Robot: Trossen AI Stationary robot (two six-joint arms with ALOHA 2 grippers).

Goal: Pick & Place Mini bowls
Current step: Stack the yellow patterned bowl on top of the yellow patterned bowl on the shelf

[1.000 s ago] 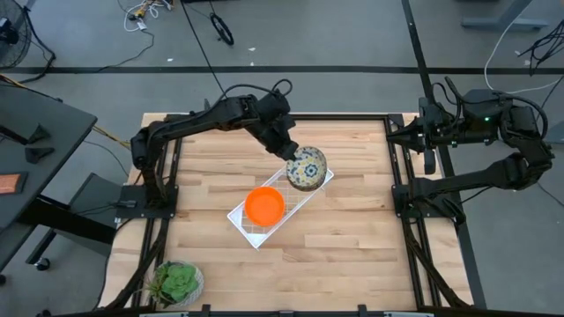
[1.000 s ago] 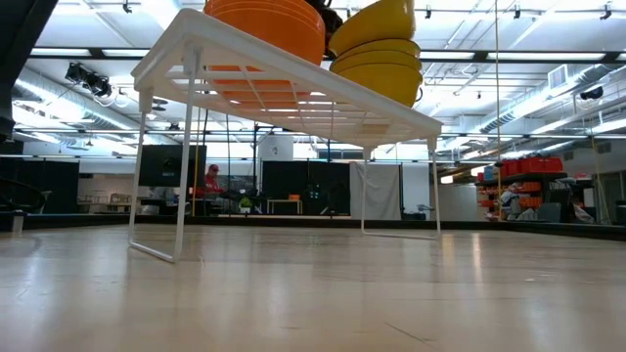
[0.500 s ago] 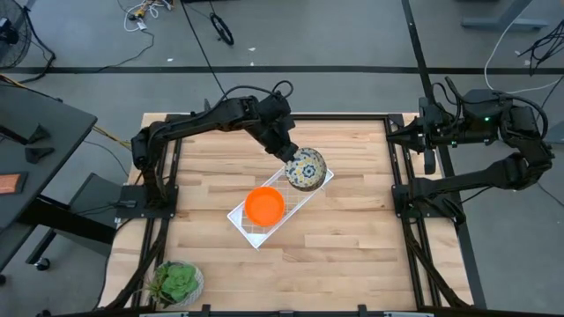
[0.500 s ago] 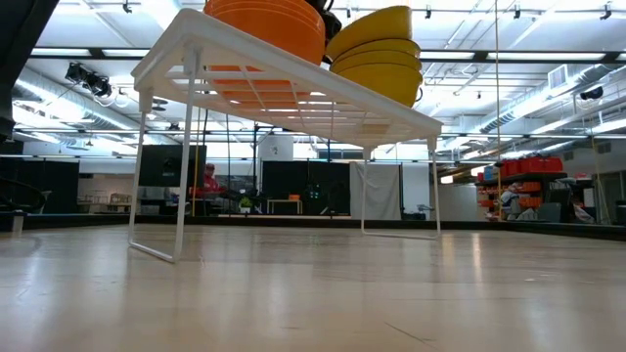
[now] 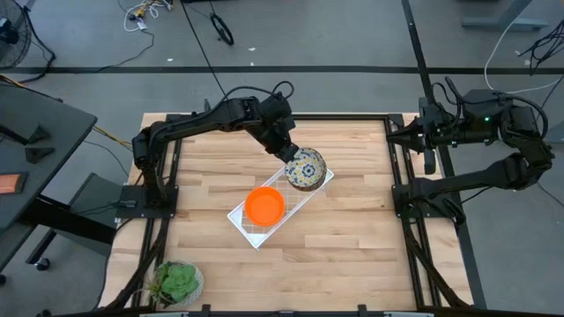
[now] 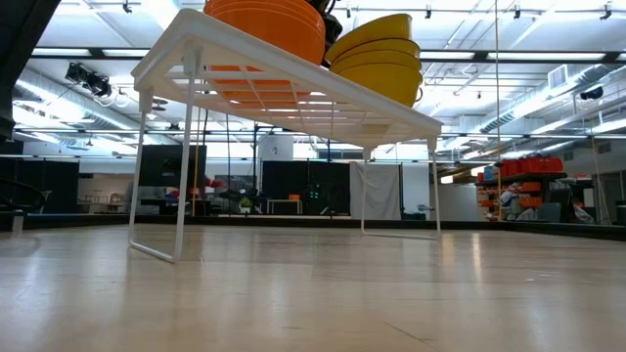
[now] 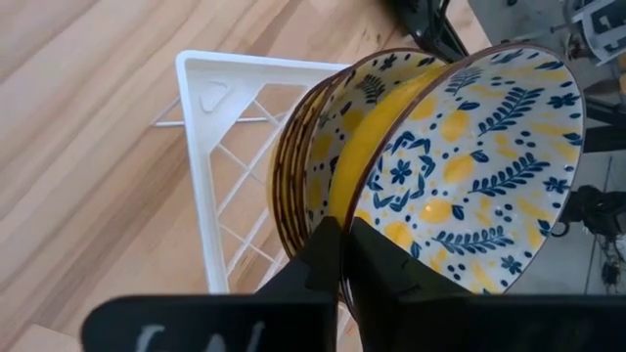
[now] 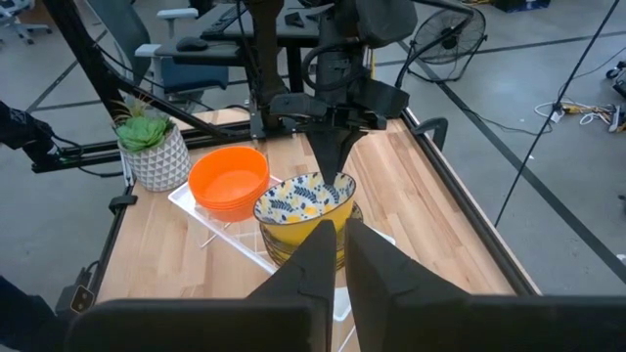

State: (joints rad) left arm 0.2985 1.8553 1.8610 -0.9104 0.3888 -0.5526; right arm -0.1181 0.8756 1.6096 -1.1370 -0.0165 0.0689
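A white wire rack (image 5: pixel 240 221) stands on the wooden table. On it sit a stack of plain orange mini bowls (image 5: pixel 264 205) (image 6: pixel 269 24) and, at the end farther from me, a stack of floral mini bowls (image 5: pixel 306 167), blue-and-yellow inside and yellow outside (image 6: pixel 377 59). My left gripper (image 5: pixel 289 157) (image 7: pixel 342 240) is at the far-left rim of the top floral bowl (image 7: pixel 460 156), shut on it. My right gripper (image 8: pixel 339 240) is shut and waits folded back beyond the table's right edge. My left gripper pinches the top floral bowl's rim (image 7: pixel 350 207) on its far-left side, one finger inside the bowl and one outside. The fingers slant down from above and from the far left. The bowl is tilted above the stacked bowls; whether it is clear of them, I cannot tell.
A potted green plant (image 5: pixel 176 282) stands at the table's near-left corner. Bare wood lies around the rack on all sides. The arms' black frames run along the table's left and right edges.
In the low view the top floral bowl has sunk a little toward the stack under it, still held by my left gripper. A person in the room behind has passed out of sight.
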